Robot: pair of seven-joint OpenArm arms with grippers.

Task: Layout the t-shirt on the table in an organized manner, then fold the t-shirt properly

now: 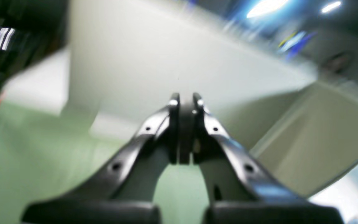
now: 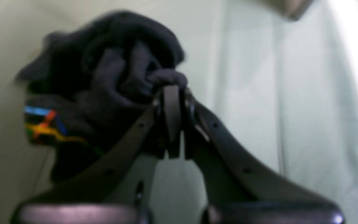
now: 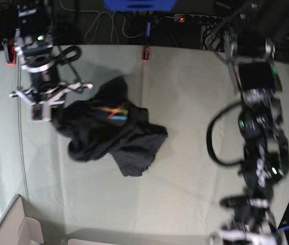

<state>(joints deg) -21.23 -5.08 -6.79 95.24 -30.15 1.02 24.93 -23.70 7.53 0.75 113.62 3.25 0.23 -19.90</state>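
Barely begun, the job looks from where I stand. On the wide table draped in pale grey-green cloth (image 3: 195, 102), the large black cotton t-shirt with a rainbow line graphic (image 3: 116, 135) lies crumpled in a heap, left of the table's centre in the base view. Its bright graphic peeks out near the top of the pile, toward twelve o'clock.

At the heap's ten o'clock edge, the right gripper (image 2: 171, 90) has its jaws pressed together on a pinch of black fabric; the right wrist view shows a fold bunched over the fingertips, with the coloured lines at about eight o'clock from them.

Well away, at the heap's three to four o'clock, the left gripper (image 1: 185, 104) has its jaws closed with nothing between them, raised clear of the table and blurred. A cardboard box (image 3: 9, 227) sits at the table's seven o'clock corner.

By my judgement nothing is spread out yet: flattening the shirt, squaring its sleeves, and every fold are all left to do.
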